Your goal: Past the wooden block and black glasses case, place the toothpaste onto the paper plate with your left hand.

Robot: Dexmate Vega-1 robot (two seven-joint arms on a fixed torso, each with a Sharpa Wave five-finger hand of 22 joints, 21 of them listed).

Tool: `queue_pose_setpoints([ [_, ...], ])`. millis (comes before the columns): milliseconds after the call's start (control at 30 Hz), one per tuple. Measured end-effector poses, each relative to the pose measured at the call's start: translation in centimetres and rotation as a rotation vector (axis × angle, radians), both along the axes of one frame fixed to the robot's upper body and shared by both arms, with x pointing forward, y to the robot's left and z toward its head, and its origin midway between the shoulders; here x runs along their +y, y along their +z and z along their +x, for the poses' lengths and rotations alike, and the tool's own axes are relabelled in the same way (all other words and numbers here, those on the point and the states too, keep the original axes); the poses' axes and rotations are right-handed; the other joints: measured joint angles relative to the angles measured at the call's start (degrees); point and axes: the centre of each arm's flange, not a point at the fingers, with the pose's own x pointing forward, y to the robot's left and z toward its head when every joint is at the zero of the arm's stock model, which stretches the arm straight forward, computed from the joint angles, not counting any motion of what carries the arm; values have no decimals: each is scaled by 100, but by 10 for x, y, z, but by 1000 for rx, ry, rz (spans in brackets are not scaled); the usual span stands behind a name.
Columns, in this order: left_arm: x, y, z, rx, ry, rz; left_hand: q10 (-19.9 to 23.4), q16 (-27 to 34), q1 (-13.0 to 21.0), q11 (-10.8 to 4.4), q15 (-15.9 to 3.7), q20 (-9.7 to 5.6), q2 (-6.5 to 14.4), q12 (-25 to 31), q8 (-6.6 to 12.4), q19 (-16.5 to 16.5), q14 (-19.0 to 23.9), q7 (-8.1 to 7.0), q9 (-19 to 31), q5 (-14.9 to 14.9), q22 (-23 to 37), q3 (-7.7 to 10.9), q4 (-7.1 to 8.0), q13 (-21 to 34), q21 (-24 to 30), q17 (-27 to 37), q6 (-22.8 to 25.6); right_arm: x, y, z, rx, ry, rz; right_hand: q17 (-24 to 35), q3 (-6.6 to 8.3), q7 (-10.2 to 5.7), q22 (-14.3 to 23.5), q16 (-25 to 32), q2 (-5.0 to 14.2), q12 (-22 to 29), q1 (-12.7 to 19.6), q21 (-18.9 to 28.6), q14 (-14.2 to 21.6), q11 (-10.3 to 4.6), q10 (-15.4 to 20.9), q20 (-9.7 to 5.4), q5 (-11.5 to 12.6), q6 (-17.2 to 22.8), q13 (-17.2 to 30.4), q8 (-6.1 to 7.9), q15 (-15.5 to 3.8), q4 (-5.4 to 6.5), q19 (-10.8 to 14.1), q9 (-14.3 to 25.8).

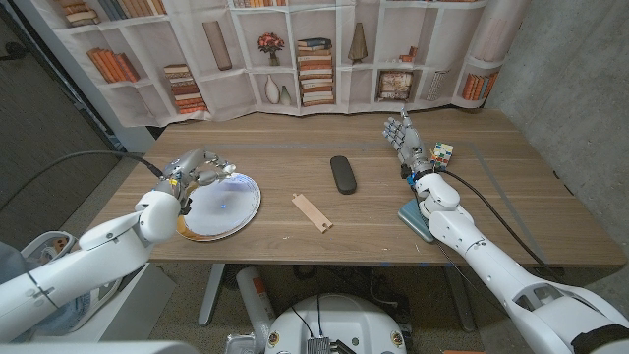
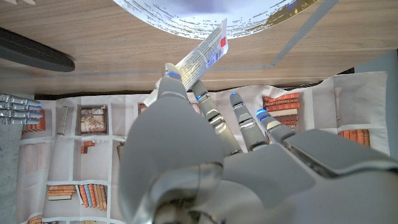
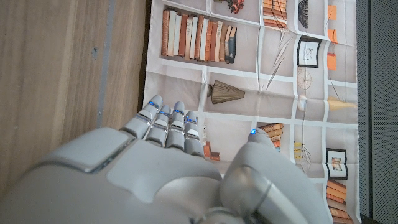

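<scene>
I have the toothpaste (image 2: 202, 57) pinched in the fingers (image 2: 211, 115) of my left hand (image 1: 197, 169), at the left of the head view, right at the upper-left rim of the paper plate (image 1: 246, 211). In the left wrist view the tube points toward the plate's printed face, so I judge the carry nearly finished: the wooden block (image 1: 312, 212) at centre and the black glasses case (image 1: 342, 174) just above it lie well to the right of my hand. What is left is lowering the tube onto the plate and letting go.

My right hand (image 1: 405, 135) stands at the upper right of the desk (image 1: 511, 187), fingers straight, close together, holding nothing.

The tube carries a red patch and lines of small print, too fine to read; no brand is legible.
</scene>
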Motion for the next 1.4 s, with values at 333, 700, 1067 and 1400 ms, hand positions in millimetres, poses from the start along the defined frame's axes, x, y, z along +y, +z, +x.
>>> queue_pose_setpoints([
  [333,1,-5,-5,40,34,23,0,0,22,0,-13,0,22,0,0,0,-12,0,-2,0,0,0,0,0,0,0,0,2,-2,1,0,7,6,0,0,0,0,0,0,0,0,0,0,0,0,0,0,0,0,0,0,0,0,0],
  [700,-3,-10,0,83,88,78,-21,-33,45,22,10,25,45,-23,-44,-25,-51,28,-15,0,0,-24,-25,-1,0,0,-33,5,-4,6,8,16,7,0,0,0,-1,0,29,0,-30,-21,-1,0,0,0,0,0,0,0,-1,0,0,0],
  [1067,-11,-14,8,132,116,130,-107,-47,45,-2,1,43,45,-23,-112,-43,-113,15,-15,0,0,-24,-25,-15,0,0,-127,4,-6,8,12,11,7,0,-24,0,-1,0,29,0,-30,-20,-1,0,0,0,0,0,0,0,-1,-24,0,0],
  [1400,-12,-16,12,161,126,147,-468,-46,45,21,-6,117,46,-67,-322,-117,-252,14,-12,-40,0,-83,-1,-15,0,0,-510,4,-7,8,13,10,7,0,-24,0,-1,0,29,0,-30,-19,-1,31,31,0,0,0,0,0,-1,-24,0,0],
])
